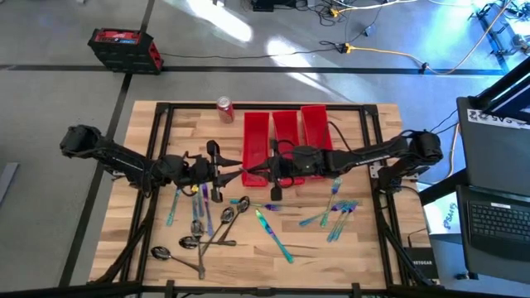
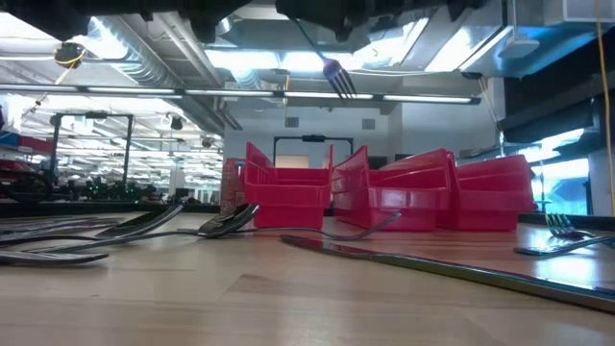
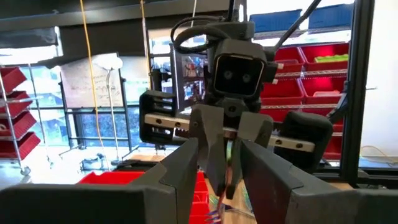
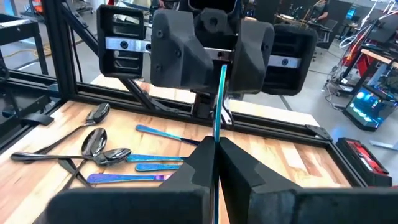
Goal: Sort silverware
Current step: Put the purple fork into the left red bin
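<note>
A grey floor [image 1: 74, 99] with dark seams surrounds the wooden worktop [image 1: 248, 257], sunlight pooling on it. A red toolbox [image 1: 124, 50] sits on the floor, with yellow and black cables [image 1: 381, 54] trailing nearby. A laptop [image 1: 497, 219] stands beside the worktop. Overhead run ceiling ducts [image 2: 163, 58] and strip lights [image 2: 259, 60].

Counter [image 1: 373, 248]: pale wood planks, dark frame. Carries three red bins [image 1: 286, 136] behind the raised grippers, red can [image 1: 224, 108] beside them, scattered silverware [image 1: 273, 232] in front of the grippers.
</note>
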Available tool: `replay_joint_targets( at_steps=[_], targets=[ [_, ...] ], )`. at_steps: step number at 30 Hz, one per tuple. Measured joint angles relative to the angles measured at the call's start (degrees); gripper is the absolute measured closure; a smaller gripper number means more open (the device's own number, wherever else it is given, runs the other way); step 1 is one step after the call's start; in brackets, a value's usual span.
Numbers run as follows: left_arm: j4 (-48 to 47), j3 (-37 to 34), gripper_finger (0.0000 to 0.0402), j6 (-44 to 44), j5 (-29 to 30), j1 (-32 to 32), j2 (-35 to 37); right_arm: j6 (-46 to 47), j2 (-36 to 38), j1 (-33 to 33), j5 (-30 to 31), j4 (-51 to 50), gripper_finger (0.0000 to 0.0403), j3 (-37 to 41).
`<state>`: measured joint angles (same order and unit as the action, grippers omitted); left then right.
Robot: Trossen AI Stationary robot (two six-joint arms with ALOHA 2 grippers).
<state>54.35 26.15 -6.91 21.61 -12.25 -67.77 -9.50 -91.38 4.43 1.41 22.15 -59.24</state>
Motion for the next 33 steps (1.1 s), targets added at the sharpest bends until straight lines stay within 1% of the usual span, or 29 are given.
replay_joint_targets(
  at_steps=[7, 11, 23, 25, 31, 33],
  targets=[
    [-1.0, 0.0, 0.0292, 0.4, 0.0, 0.0, 0.0, 0.0, 0.0, -0.5, -1.0, 0.4, 0.0403, 0.0],
    [-1.3, 0.0, 0.0292, 3.3, -0.1, 0.8, 0.0, 0.0, -0.5, -0.5, -1.0, 0.3, 0.0403, 0.0],
    [-1.5, 0.0, 0.0294, 4.2, -3.2, 2.2, 0.0, 0.1, -0.5, -0.5, -1.0, 0.7, 0.0403, 0.0],
    [-1.5, 0.0, 0.0306, 5.0, -3.3, 2.3, 0.0, 0.2, -0.5, -0.5, -1.0, 0.8, 0.0403, 0.0],
    [-1.8, 0.0, 0.0378, 6.2, -6.5, 3.0, 0.0, 0.2, -0.5, -0.5, -1.0, 0.9, 0.0403, 0.0],
    [-1.6, 0.0, 0.0393, 6.1, -6.8, 3.0, 0.0, 0.2, -0.5, -0.5, -1.0, 0.9, 0.0403, 0.0]
  ],
)
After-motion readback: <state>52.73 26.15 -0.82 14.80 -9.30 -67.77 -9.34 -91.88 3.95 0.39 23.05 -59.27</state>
